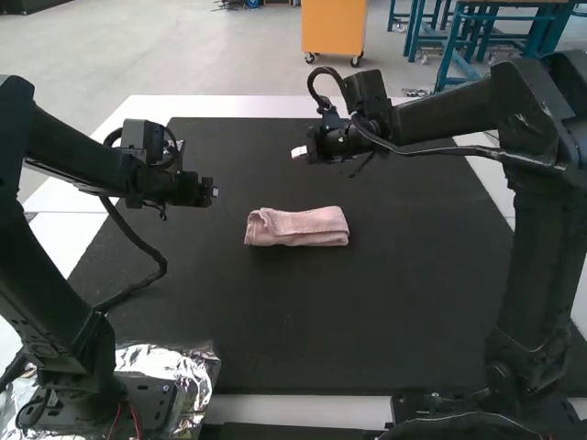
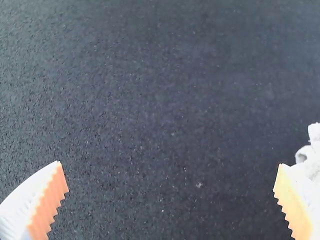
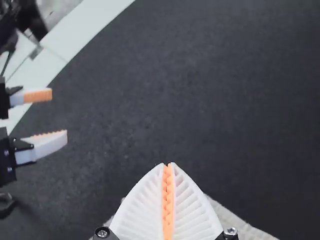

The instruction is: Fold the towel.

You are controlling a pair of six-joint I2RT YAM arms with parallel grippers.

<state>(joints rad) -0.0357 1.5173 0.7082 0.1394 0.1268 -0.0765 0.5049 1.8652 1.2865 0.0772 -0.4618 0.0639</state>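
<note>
In the high view you have the pink fabric towel (image 1: 298,227), folded into a narrow, soft-edged oblong on the black mat (image 1: 321,339) that covers much of the white worktop (image 1: 238,105). The left gripper (image 1: 213,192) and the right gripper (image 1: 298,152) are both apart from it. Your left wrist view adds the left fingers (image 2: 296,202), white and ribbed with orange pads, spread wide and empty, grainy mat between them and fuzzy cloth past one. Your right wrist view shows the right fingers (image 3: 142,205) closed pad to pad, gripping nothing, with textured towel partly hidden behind them.
</note>
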